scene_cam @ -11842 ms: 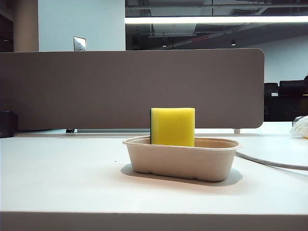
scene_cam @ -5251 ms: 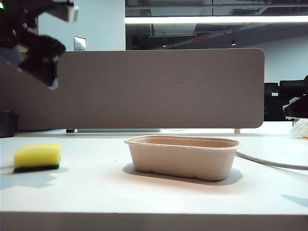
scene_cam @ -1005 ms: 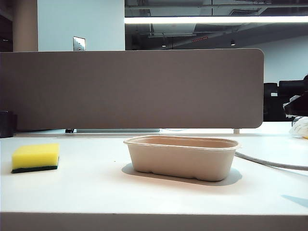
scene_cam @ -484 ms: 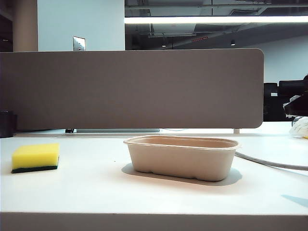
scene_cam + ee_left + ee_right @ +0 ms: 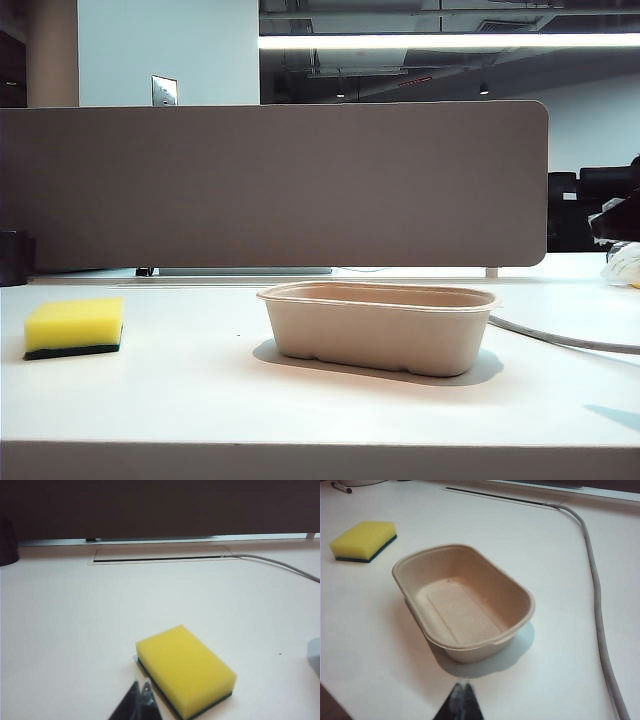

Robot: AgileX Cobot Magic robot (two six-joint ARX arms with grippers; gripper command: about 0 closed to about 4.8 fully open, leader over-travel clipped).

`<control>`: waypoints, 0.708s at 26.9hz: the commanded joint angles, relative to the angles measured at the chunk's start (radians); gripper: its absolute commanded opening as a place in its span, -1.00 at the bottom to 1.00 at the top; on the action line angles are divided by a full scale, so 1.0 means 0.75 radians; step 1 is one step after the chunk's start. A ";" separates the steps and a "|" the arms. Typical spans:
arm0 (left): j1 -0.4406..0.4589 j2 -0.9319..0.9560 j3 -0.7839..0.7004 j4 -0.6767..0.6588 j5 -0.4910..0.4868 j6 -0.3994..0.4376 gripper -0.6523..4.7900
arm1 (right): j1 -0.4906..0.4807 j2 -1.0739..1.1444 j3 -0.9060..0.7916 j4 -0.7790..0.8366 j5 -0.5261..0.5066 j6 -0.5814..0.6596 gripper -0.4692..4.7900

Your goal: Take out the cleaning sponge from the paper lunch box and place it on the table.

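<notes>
We see the rectangular bright yellow foam cleaning sponge with its dark green scouring layer [image 5: 74, 328] lying flat on the smooth white counter [image 5: 200, 400], green face down, at about nine o'clock from the beige moulded-pulp paper lunch box [image 5: 379, 326] and well apart from it. The box is empty; its bare floor shows in the right wrist view [image 5: 462, 612].

Against the earliest frame, where the sponge stood upright inside the box, it is now out and resting on the counter. Some seconds ago a dark arm hung high above the sponge on the left; that arm has since gone from the exterior view. Over the last second nothing has shifted: sponge and box sit exactly where they were.

We judge the task done, with only the arms' retreat behind us.

The left hand [image 5: 140, 696] has its fingers pressed together, empty, just beside the sponge [image 5: 185, 669] without touching it. The right hand [image 5: 465, 692] also shows its fingertips together, holding nothing, near the box rim. A grey cable [image 5: 594, 595] runs past the box at its three o'clock side.
</notes>
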 commanded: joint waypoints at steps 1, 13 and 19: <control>0.002 0.000 0.002 0.020 0.005 0.001 -0.78 | 0.000 -0.001 0.002 0.023 0.001 0.000 -0.84; 0.001 0.000 0.002 0.020 0.005 0.001 -0.78 | 0.000 -0.001 0.002 0.023 0.001 0.000 -0.84; 0.001 0.000 0.002 0.020 0.005 0.001 -0.78 | -0.011 -0.021 0.002 0.009 0.035 -0.014 -0.84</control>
